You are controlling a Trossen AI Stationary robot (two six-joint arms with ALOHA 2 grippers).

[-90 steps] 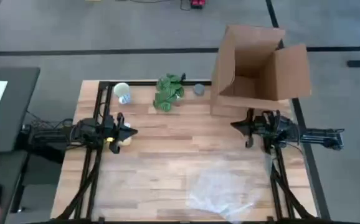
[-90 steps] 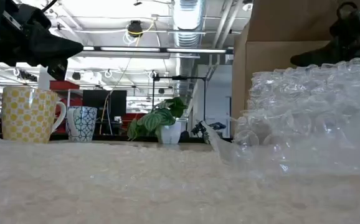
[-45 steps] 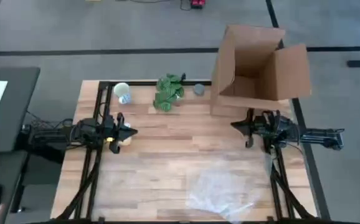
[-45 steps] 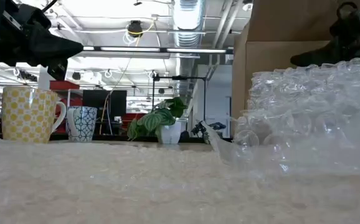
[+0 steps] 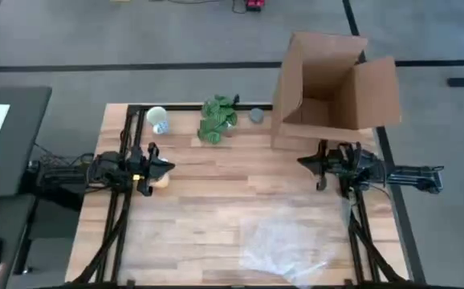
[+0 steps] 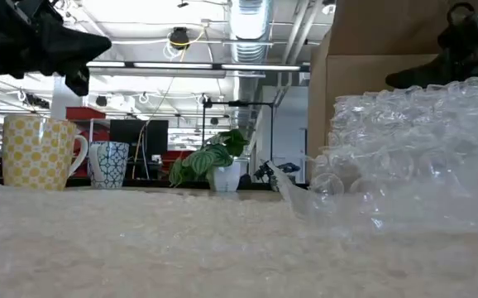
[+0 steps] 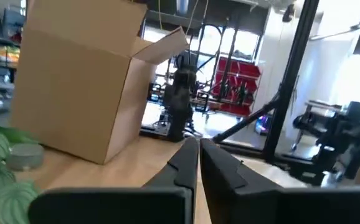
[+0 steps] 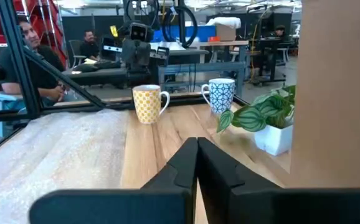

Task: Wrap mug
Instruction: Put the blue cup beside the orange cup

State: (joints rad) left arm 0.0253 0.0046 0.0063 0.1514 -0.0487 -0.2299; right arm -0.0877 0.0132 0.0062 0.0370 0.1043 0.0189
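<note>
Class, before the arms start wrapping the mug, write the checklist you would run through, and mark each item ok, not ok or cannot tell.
1. The mug stands upright at the table's far edge: ok.
2. Bubble wrap is on the table: ok.
3. Left gripper shut and holding nothing: ok.
4. Right gripper shut and holding nothing: ok.
5. Mug on the wrap: not ok; they lie far apart.
6. Yellow mug clear of the left gripper: cannot tell.

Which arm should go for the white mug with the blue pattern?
Left, I'd say. The left gripper sits close to the mug at the table's far left corner; the right gripper waits by the cardboard box, beyond the plant.
</note>
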